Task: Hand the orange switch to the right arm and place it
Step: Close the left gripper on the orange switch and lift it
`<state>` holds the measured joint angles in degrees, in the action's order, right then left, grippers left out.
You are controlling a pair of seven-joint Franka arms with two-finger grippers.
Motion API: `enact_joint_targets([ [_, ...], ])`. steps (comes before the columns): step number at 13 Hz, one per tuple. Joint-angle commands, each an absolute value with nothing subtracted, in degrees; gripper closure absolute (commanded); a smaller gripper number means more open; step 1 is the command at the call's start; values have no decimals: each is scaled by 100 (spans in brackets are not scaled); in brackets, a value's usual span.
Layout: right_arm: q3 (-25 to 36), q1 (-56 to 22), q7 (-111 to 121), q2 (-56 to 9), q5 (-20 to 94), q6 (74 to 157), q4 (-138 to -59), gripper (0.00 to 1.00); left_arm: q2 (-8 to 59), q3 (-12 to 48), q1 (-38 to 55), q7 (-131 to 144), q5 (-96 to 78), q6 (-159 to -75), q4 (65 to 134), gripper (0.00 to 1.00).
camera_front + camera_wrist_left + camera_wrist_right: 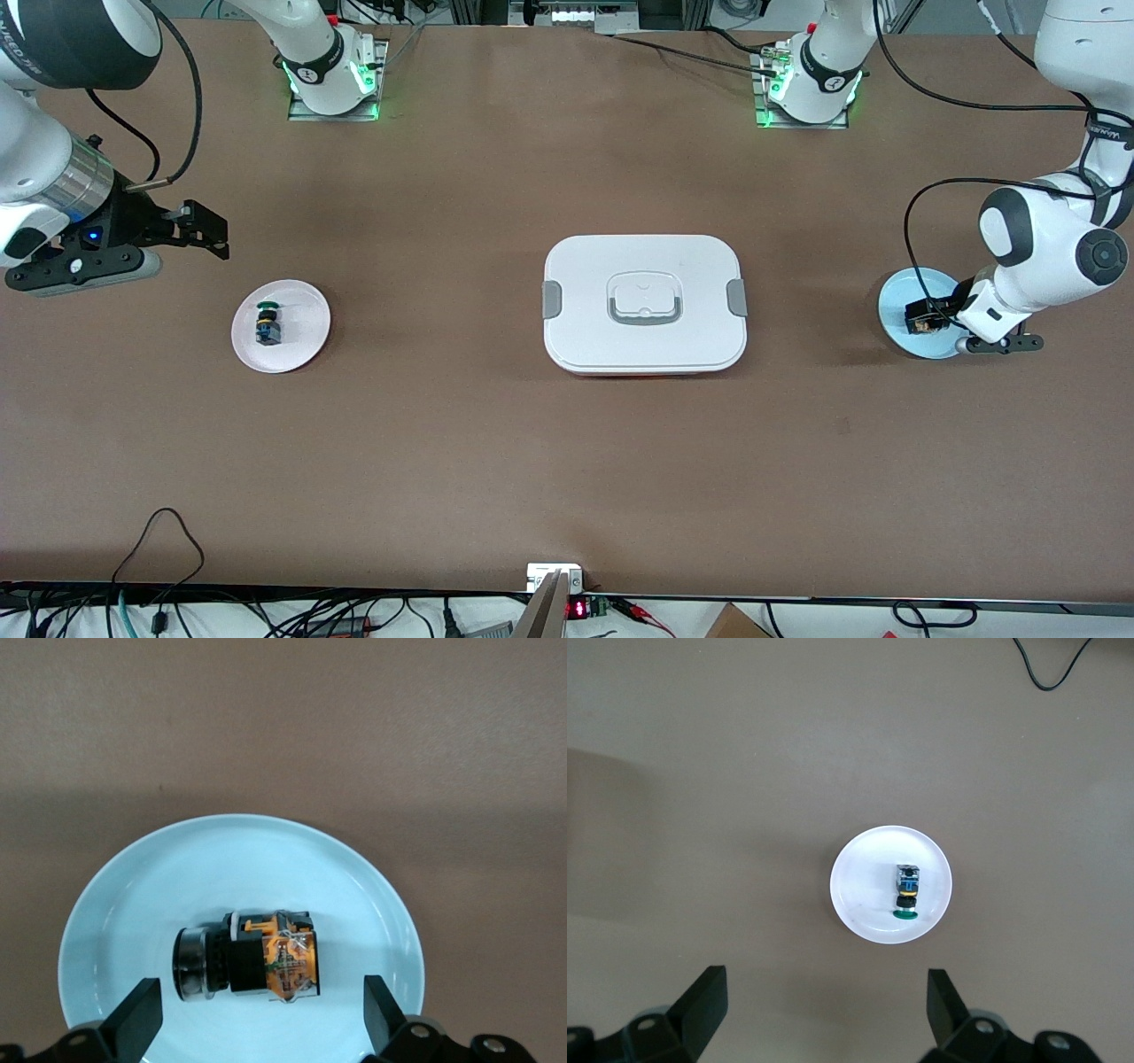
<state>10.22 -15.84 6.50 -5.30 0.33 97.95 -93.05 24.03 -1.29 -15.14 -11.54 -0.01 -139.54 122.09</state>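
Brown covering ran across the whole surface (pixel 443 443), with cables trailing along the edge nearest the front camera. Going back from that edge, the first thing met was a white lidded box (pixel 645 303) at the middle, its grey handle lying flat on the lid. Level with it, toward the right arm's end, sat a white plate (pixel 281 325) carrying a green-capped switch (pixel 267 322) on its side. Toward the left arm's end sat a pale blue plate (pixel 895 306), and on it lay the orange switch (pixel 257 955), tipped over with its black body and tan-orange parts showing.

The left gripper (pixel 257 1023) hung low over the blue plate, its jaws spread wide to either side of the switch and not touching it. The right gripper (pixel 199 232) waited in the air near the white plate, over bare surface, its jaws likewise wide with nothing between them. Farthest back stood both arm bases with green lights.

As a judgement, the task had barely started. The approach to the switch looked done, but the grasp was not made. Closing on the switch, lifting it, handing it to the right arm and setting it down all remained. Where it should be set down the pictures did not show.
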Motion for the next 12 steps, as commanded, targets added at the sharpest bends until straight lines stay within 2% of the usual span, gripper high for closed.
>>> enact_joint_targets([
  [1,1002,-1556,650,-501,132,9791,-9272,0,2531,-88,-1608,-1239,79,-14019,12182,0],
  [3,1002,-1556,650,-501,141,9791,-9272,0,2619,-88,-1600,-1230,79,-14167,12155,2],
  [7,993,-1556,650,-501,132,9791,-9272,0,2751,-88,-1626,-1248,79,-14326,12164,16],
  [8,1002,-1556,650,-501,141,9791,-9272,0,2751,-79,-1626,-1248,79,-14326,12155,21],
  [9,1002,-1556,650,-501,141,9791,-9272,0,2751,-79,-1617,-1239,79,-14300,12155,35],
  [10,1002,-1556,650,-501,141,9791,-9272,0,2751,-79,-1608,-1239,79,-14291,12155,45],
  [12,1002,-1556,650,-501,132,9791,-9272,0,2725,-62,-1608,-1239,79,-14265,12129,53],
])
